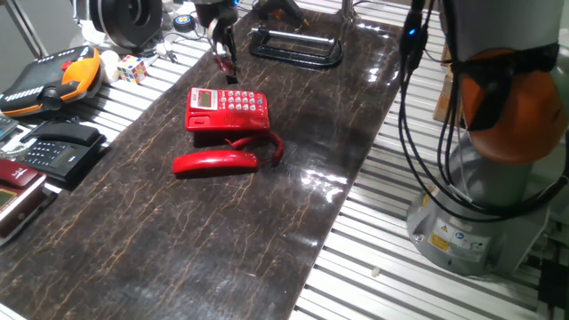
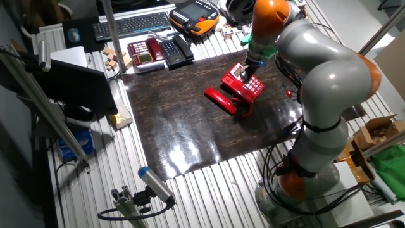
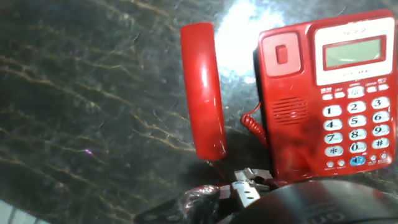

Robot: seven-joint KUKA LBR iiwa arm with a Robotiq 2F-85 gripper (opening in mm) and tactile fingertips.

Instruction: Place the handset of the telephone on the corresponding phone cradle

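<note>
The red telephone base with white buttons, the phone cradle (image 1: 227, 109) (image 2: 243, 81) (image 3: 326, 93), lies flat on the dark marble-look mat. The red handset (image 1: 215, 161) (image 2: 220, 100) (image 3: 202, 90) lies on the mat beside it, parallel to the long recess edge, a small gap away. A red coiled cord (image 1: 271, 147) (image 3: 252, 121) joins them. My gripper (image 1: 223, 55) hangs above the mat just behind the base, shut, with nothing between its fingers. In the hand view the gripper's metal fingers show beside dark housing along the bottom edge.
A black desk phone (image 1: 58, 147) (image 2: 174, 49), an orange teach pendant (image 1: 53, 76) and a Rubik's cube (image 1: 133, 68) sit off the mat's left side. A black loop-shaped frame (image 1: 298, 44) lies at the mat's far end. The arm's base (image 1: 480, 178) stands to the right.
</note>
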